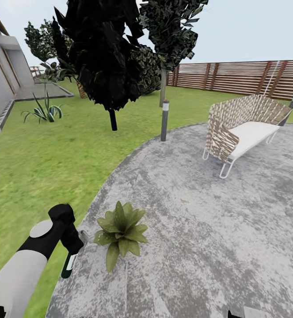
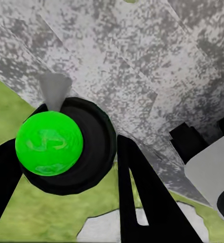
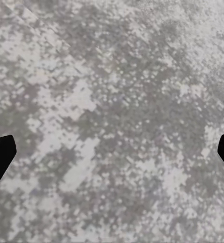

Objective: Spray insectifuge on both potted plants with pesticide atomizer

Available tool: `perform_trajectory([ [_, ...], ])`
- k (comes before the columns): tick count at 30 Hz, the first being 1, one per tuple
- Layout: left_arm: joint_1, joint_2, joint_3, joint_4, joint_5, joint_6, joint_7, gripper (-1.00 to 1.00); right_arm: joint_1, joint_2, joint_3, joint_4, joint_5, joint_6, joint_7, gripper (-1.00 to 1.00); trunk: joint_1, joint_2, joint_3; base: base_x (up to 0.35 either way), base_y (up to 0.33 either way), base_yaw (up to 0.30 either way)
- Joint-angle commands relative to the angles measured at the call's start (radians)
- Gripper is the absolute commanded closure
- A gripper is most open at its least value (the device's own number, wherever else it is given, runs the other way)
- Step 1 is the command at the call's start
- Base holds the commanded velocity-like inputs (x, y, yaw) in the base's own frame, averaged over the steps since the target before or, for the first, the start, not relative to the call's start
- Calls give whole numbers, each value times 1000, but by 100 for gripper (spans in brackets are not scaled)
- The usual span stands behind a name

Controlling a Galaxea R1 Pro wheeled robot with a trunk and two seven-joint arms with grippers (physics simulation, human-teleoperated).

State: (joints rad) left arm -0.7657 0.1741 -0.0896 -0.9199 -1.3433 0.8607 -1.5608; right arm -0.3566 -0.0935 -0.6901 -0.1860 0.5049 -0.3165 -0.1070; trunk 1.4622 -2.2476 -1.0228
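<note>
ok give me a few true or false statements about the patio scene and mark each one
1. The left gripper holds the pesticide atomizer. True.
2. The potted plant stands on the lawn. False: it stands on the round grey patio, near its edge.
3. A woven bench with a white seat stands on the patio. True.
4. The right gripper is clamped on a plant leaf. False: its fingertips are wide apart over bare paving.
5. The fence is brick. False: it is wooden slats.

Grey patio (image 1: 199, 229): potted plant (image 1: 121, 230), wicker bench (image 1: 245, 128) on it.
</note>
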Motion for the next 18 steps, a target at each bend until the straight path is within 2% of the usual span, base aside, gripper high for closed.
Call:
perform_trajectory([
  [1, 1, 1, -3, 0, -9, 11, -10, 100, -1, 0, -6, 2, 11, -4, -3, -100, 0, 0, -1, 0, -272, 278],
  [7, 6, 13, 1, 9, -9, 11, -10, 100, -1, 0, -6, 2, 11, -4, -3, -100, 0, 0, -1, 67, -238, 278],
  [13, 8, 16, -3, 14, -10, 10, -10, 100, -1, 0, -6, 2, 11, -4, -3, -100, 0, 0, -1, 214, -35, 269],
  [16, 14, 16, -5, 16, -10, 9, -10, 100, -1, 0, -8, 2, 11, -4, -3, -100, 0, 0, -1, 45, -3, 94],
  [18, 45, 15, -4, 17, -11, 9, -10, 100, -1, -4, -8, 2, 11, -5, -4, -100, 0, 0, -1, 9, -1, 20],
])
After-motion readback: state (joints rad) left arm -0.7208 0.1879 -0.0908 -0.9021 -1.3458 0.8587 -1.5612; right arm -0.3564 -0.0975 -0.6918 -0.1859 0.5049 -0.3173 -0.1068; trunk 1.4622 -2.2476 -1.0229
